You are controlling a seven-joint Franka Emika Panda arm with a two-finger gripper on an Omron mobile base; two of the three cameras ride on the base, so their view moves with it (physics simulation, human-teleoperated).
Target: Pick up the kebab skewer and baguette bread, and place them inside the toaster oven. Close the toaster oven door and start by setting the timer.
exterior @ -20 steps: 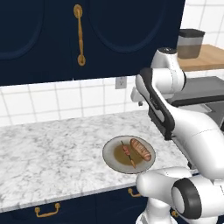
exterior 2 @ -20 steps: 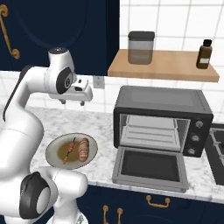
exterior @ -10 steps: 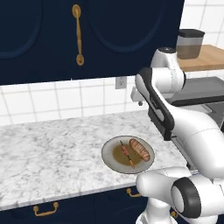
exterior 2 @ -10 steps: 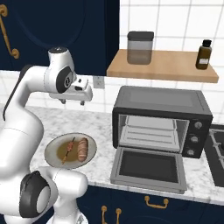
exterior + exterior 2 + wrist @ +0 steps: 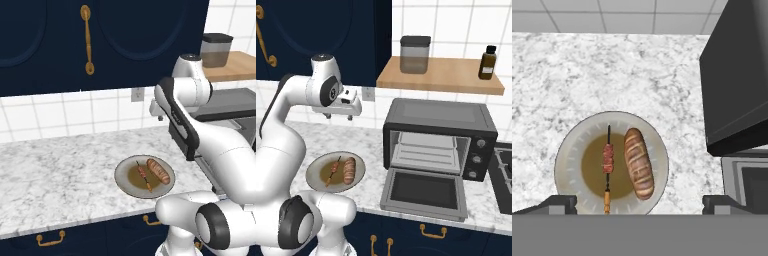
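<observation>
Nothing loaded yet. Kebab skewer point(image 5: 607, 167) and baguette bread point(image 5: 638, 163) lie side by side on the plate point(image 5: 567, 150), on the counter point(image 5: 55, 165) left of the toaster oven point(image 5: 438, 137). Toaster oven door point(image 5: 423, 192) is folded down, rack bare. Gripper point(image 5: 639, 204) hangs high over the plate, fingers spread wide, holding nothing. Both picks, door close and timer all remain.

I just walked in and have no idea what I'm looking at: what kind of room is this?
Most likely a kitchen, computer-rendered: a marble counter under dark blue cabinets, a toaster oven with its door down, and a plate of food.
</observation>
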